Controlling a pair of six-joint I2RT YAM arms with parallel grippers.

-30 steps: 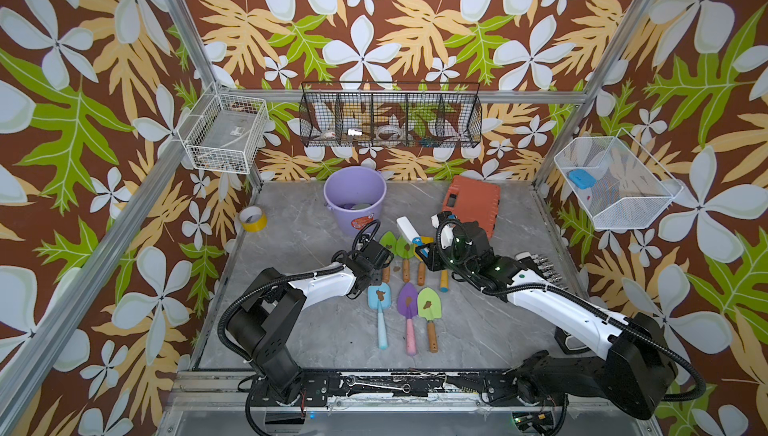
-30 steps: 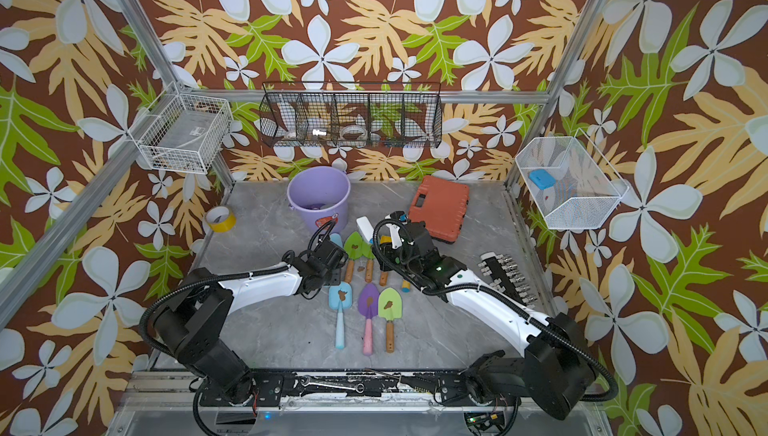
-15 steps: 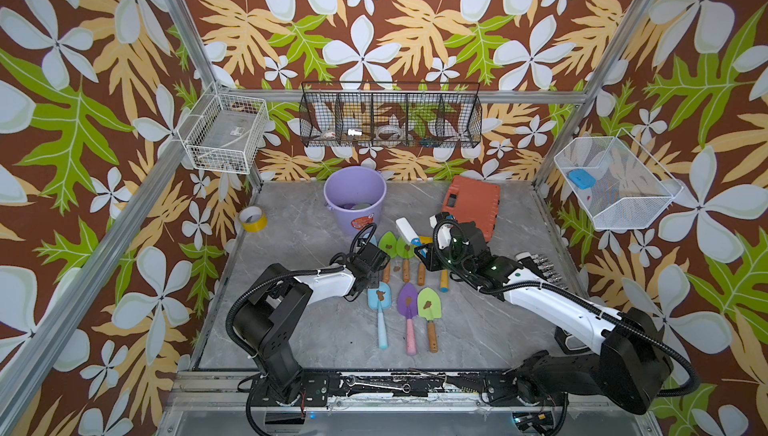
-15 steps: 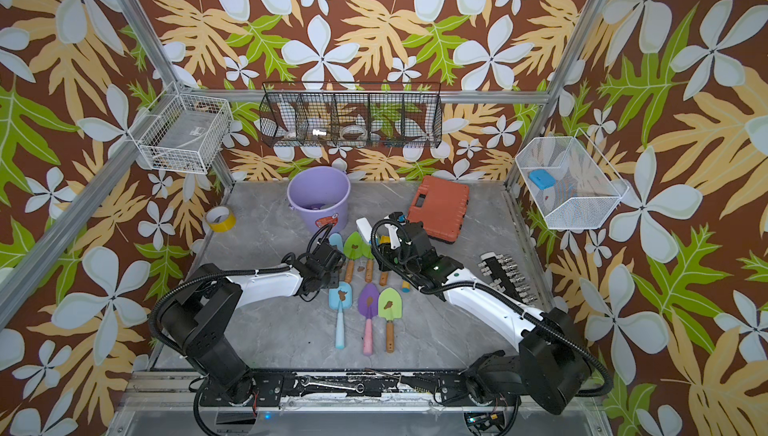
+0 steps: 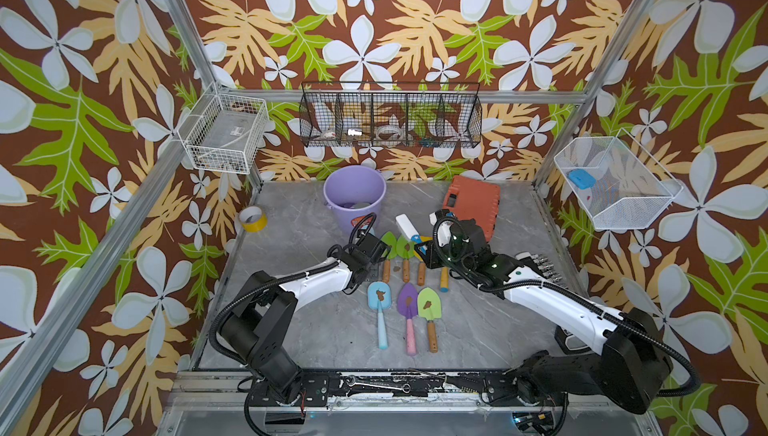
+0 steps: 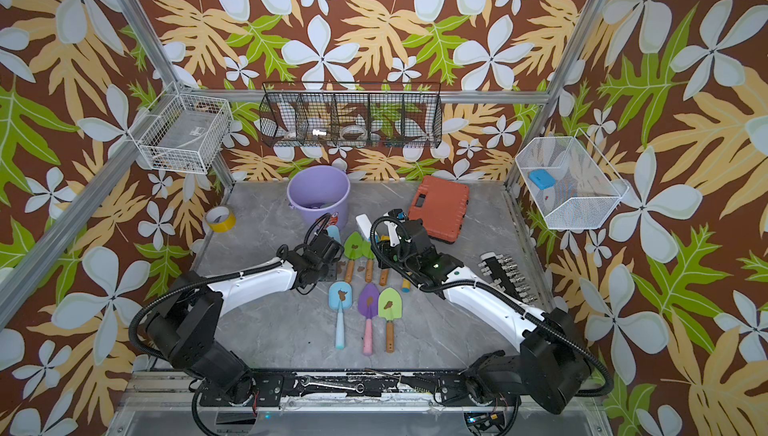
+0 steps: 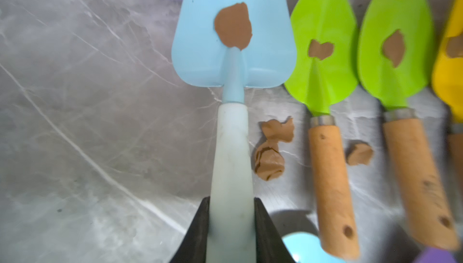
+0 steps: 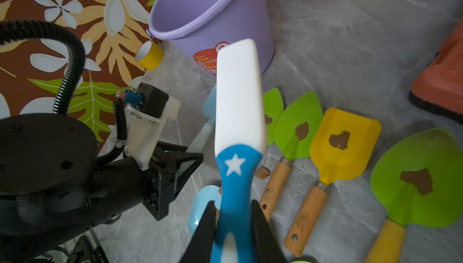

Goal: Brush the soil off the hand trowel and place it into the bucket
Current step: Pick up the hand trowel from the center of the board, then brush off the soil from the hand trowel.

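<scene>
You have eight trowels on the grey table [image 5: 316,330]: five in a back row at mid-frame and three in a front row below it. In both top views all their blades point toward the upper edge. Every blade carries one brown clump of soil [image 7: 233,25], and a few loose clumps lie on the table between the back row's handles. There is one brush [image 8: 238,104] and one bucket [image 5: 353,182].

Your left gripper [image 7: 231,203] is clamped narrow on the pale handle of the light blue trowel [image 7: 233,74], the leftmost of the back row. In the top views its long axis runs up the frame, with the blade face up and nearest the bucket. Your right gripper [image 8: 234,206] is closed on the brush's blue handle, with the white head aimed toward the bucket.

The bucket stands upright at upper centre. Something pale lies in its bottom, too unclear to name. The black wire rack [image 5: 390,118] on the back wall holds tape rolls, and the white mesh basket [image 5: 615,189] at right holds a blue item [image 5: 581,177].
</scene>
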